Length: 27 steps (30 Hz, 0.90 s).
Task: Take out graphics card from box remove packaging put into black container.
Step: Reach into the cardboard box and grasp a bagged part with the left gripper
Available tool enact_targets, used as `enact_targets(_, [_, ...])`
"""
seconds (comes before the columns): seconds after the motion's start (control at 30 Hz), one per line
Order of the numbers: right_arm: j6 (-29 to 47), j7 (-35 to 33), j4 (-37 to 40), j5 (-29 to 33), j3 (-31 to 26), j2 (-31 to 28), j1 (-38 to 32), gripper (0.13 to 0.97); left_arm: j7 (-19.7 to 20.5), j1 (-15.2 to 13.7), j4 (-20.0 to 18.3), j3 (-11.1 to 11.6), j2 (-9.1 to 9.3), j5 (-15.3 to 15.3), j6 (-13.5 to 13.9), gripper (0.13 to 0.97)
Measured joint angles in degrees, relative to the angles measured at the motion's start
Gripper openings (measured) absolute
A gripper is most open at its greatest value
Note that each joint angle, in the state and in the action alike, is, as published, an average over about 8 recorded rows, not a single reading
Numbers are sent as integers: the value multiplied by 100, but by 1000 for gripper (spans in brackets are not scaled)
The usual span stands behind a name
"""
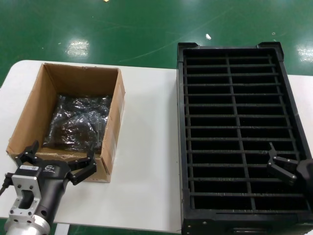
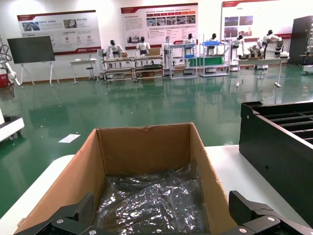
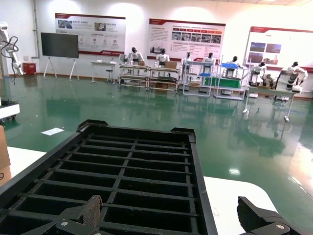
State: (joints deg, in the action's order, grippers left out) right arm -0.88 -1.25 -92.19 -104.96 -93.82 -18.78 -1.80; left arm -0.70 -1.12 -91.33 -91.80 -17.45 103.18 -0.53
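Graphics card itself cannot be made out; what shows inside the box is a crinkled, shiny dark plastic packaging lying on the box floor, and whether a card is within it cannot be told. Box: brown corrugated cardboard, top open, standing on the left part of a white worktop with rounded corners. Black container: a large black crate on the right part of the worktop, apart from the box, divided by thin bars into two columns of narrow slots.

Left gripper: at the near wall of the box, fingers spread wide, one toward each near corner, grasping nothing; in the left wrist view both dark fingertips frame the box opening with the packaging between and beyond them. Right gripper: over the near right part of the black container, fingers likewise parted and holding nothing; the right wrist view looks along the container's slots with a fingertip at each lower corner.

Surroundings: a glossy green floor with bright reflections and a few white scraps lies beyond the worktop. The wrist views show a large hall with white walls bearing printed display boards, a dark screen on a stand, and rows of tables and shelving with white humanoid robots placed along them.
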Motion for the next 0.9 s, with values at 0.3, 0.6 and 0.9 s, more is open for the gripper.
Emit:
enact_targets(0.3, [0, 0, 0, 0, 0, 0, 0, 966, 0, 0, 0, 0, 0, 0, 0, 966])
enact_targets(0.6, [0, 0, 0, 0, 0, 0, 0, 966, 0, 0, 0, 0, 0, 0, 0, 966])
enact_targets(0.9, [0, 0, 0, 0, 0, 0, 0, 966, 0, 0, 0, 0, 0, 0, 0, 966])
